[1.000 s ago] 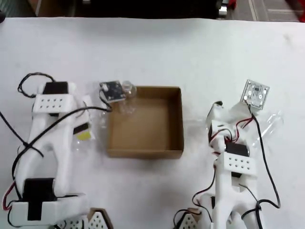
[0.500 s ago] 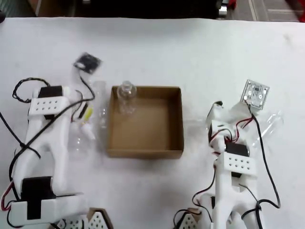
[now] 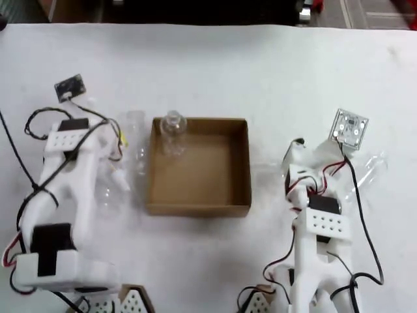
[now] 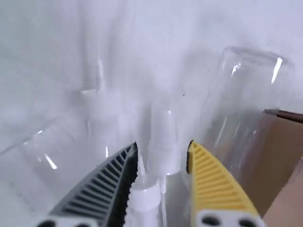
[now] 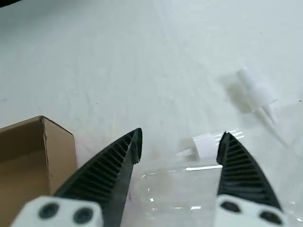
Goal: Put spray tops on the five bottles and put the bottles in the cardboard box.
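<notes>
Left jaws: parted, one grey and one yellow, with a white spray top point(image 4: 163, 146) showing between them. We cannot tell whether they touch it.
Left arm point(image 3: 65, 169): we see it above a cluster of clear bottles on the white tabletop point(image 3: 260, 65), at the cardboard box's point(image 3: 199, 208) side wall.
Right jaws: wide open, both black, holding nothing, poised above an uncapped bottle point(image 5: 184, 189) that lies on the tabletop.
Right arm point(image 3: 319, 228): it sits on the opposite side of the cardboard box, near it but apart.
Cardboard box: open at the top, resting on the tabletop between the two arms.
Boxed bottle point(image 3: 172, 130): one clear bottle stands upright inside the box, in the far corner on the left arm's side. We cannot make out whether it carries a spray top.
Far bottle point(image 3: 135, 127): clear, just outside that same corner of the box.
Near bottle point(image 3: 107, 195): clear, closer to the left arm's base, beside the arm.
Wall-side bottle point(image 4: 241, 109): in the left wrist view we see it just beside the box's brown wall.
Uncapped bottle: clear and on its side, with a white spray top point(image 5: 204, 144) lying loose beside it.
Other loose spray top point(image 5: 255, 92): white, lying on the tabletop beyond the uncapped bottle and apart from it.
Outer bottle point(image 3: 368, 171): clear, lying on the tabletop at the right arm's outer side.
</notes>
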Robot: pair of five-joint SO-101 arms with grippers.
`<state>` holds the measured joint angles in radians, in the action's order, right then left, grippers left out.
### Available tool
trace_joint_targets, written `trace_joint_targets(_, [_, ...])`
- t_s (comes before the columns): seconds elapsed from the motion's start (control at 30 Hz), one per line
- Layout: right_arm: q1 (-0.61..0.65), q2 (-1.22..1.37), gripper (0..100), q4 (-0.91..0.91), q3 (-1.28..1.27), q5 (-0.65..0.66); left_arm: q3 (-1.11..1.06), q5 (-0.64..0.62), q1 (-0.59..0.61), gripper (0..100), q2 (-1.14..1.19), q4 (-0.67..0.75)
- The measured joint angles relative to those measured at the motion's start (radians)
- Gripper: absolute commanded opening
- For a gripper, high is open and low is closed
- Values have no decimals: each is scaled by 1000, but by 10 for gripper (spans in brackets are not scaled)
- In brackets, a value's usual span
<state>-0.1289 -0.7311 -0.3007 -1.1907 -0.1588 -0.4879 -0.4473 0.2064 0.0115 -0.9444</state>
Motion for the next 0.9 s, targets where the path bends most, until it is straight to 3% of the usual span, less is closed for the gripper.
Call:
trace_joint_targets(0.37, [0,0,233,0,0,0,0,-55,3,169,86,89])
trace_joint_targets(0.9, [0,0,233,0,0,0,114,-54,3,166,164,23])
